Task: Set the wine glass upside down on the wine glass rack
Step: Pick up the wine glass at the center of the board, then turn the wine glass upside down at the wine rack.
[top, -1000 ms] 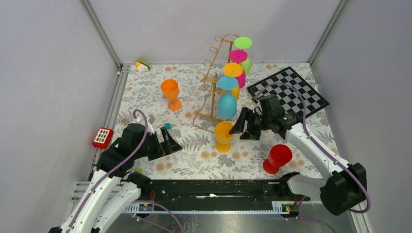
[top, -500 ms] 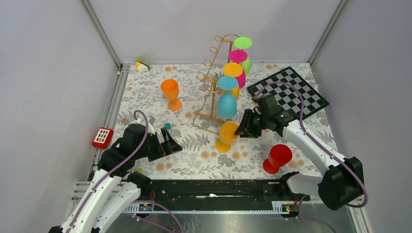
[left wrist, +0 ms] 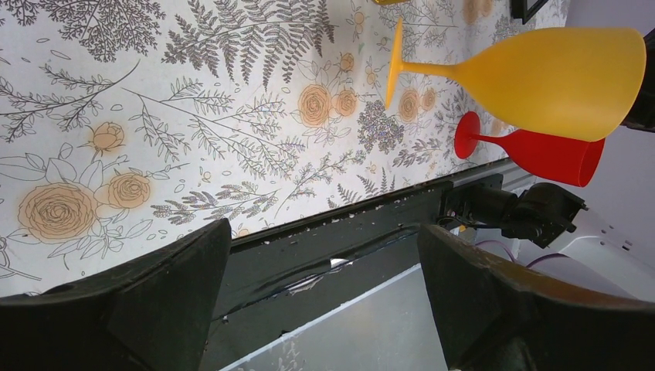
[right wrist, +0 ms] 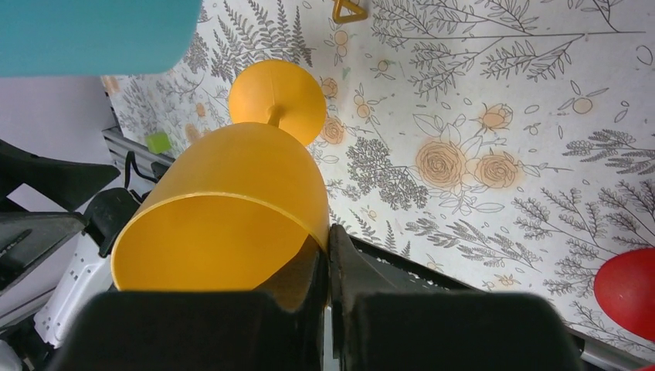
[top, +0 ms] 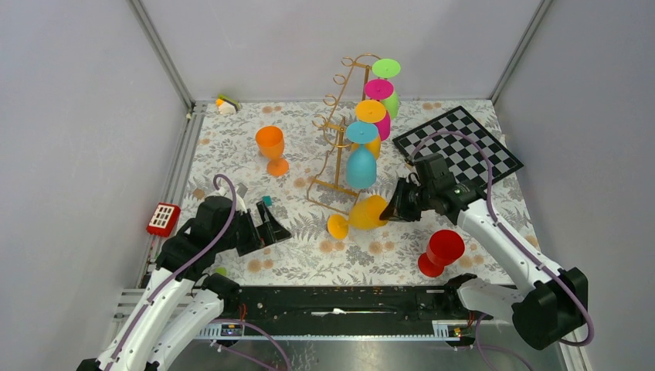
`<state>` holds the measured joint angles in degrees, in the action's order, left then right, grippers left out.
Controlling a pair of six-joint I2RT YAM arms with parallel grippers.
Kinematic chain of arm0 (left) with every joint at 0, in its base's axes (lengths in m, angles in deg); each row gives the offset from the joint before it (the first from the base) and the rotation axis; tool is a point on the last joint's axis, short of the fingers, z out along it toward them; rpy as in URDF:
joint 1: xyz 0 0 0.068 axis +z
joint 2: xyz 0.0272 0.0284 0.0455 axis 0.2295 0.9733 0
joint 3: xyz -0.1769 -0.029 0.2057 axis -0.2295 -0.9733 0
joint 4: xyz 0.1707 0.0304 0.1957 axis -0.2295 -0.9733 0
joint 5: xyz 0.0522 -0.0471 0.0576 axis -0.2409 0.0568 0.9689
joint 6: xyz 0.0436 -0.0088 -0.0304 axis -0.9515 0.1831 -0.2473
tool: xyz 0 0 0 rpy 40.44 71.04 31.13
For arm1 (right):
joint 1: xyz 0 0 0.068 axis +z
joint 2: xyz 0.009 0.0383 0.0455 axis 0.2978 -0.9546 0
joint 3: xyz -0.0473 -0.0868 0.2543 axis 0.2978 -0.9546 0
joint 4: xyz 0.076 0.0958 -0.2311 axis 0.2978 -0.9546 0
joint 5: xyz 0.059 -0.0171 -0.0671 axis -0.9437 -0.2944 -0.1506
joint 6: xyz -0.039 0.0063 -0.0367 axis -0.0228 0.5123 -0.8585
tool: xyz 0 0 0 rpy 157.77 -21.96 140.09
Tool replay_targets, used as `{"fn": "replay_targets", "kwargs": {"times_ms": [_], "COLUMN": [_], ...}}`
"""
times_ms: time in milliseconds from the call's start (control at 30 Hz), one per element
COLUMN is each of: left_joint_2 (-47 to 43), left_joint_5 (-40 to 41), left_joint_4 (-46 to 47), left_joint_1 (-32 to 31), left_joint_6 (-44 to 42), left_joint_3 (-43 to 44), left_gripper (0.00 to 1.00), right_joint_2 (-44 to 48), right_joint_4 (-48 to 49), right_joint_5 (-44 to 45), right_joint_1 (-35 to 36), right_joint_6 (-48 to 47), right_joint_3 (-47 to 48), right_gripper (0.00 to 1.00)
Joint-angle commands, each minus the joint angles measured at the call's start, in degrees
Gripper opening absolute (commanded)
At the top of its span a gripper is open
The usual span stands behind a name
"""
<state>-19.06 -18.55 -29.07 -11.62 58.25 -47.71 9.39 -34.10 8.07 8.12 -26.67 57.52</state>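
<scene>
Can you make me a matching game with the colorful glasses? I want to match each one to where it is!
Things:
1. yellow glass
2. teal glass
3. orange glass
4. red glass

Places:
A. standing on the flowery mat, left of the wine glass rack
B. hanging upside down on the wine glass rack
C. standing at the near right of the flowery mat
D. tipped sideways, rim pinched by the right gripper

Pairs: 1-D, 2-B, 3-A, 4-C
</scene>
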Motion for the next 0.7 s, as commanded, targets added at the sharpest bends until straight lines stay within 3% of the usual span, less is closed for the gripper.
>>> {"fn": "replay_targets", "kwargs": {"times_ms": [0, 400, 667], "left_joint_2": [-0.1, 1.0, 2.3], "left_joint_5": [-1.4, -3.9, -10.6], "left_joint_4": [3.0, 3.4, 13.3], "left_joint_1": [0.2, 0.2, -0.6], "left_joint_6": [0.6, 0.2, 4.4], "left_joint_3": [0.5, 0.8, -3.8], "left_gripper": [0.99, 0.99, 0.95], "right_joint_2": [2.4, 10.2, 11.6], "right_joint_4": [-3.5, -3.4, -6.8], "right_joint_5": [0.0, -6.3, -7.3], "right_joint_1": [0.3, 0.3, 0.3], "right_joint_6": [-2.4, -2.8, -4.6], "right_joint_3": [1.0, -4.4, -5.5], "right_gripper": [0.00, 0.00, 0.00]}}
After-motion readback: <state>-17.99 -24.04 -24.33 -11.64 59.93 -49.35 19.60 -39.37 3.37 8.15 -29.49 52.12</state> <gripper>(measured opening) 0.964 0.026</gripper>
